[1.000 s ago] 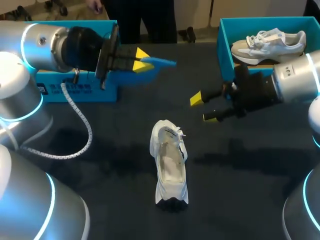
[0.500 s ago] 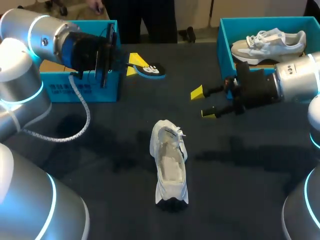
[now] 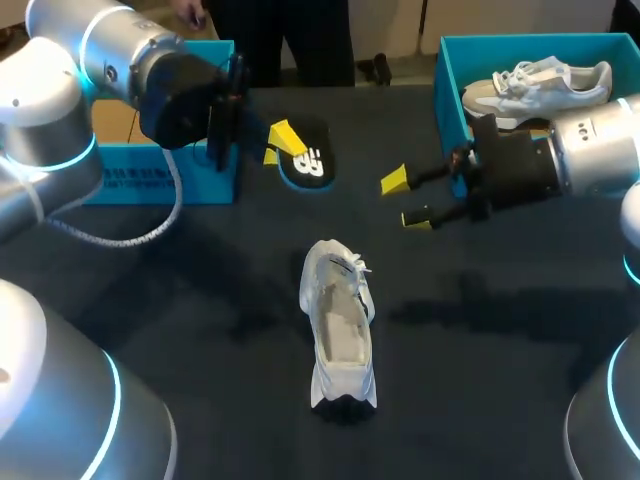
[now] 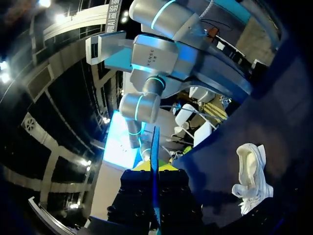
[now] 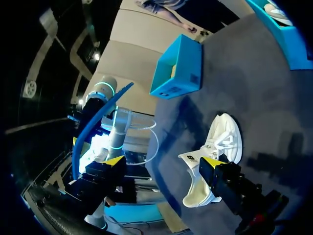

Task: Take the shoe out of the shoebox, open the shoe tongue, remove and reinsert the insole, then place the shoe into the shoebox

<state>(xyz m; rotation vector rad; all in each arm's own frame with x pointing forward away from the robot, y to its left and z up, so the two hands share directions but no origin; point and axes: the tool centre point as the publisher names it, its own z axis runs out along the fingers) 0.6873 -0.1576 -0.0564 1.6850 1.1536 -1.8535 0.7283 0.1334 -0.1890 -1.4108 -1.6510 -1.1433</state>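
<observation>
**Head view.** The insole [image 3: 308, 165] is out of the shoe [image 3: 338, 325] and clamped in the left gripper [image 3: 278, 142], raised near the table's far side. The shoe stands on its sole mid-table. Reinsertion is judged the step in hand, and it calls for lowering the insole into the opening. The right gripper [image 3: 408, 200] hovers beside the shoebox [image 3: 445, 90], fingers apart.

**Left wrist view.** The insole is seen edge-on between the fingers.

**Right wrist view.** The shoe lies ahead of the spread tips.

Shoe [image 3: 338, 330] mid-table — behind it left shoebox [image 3: 215, 185] and right shoebox [image 3: 450, 80], the latter holding second shoe [image 3: 540, 85].
</observation>
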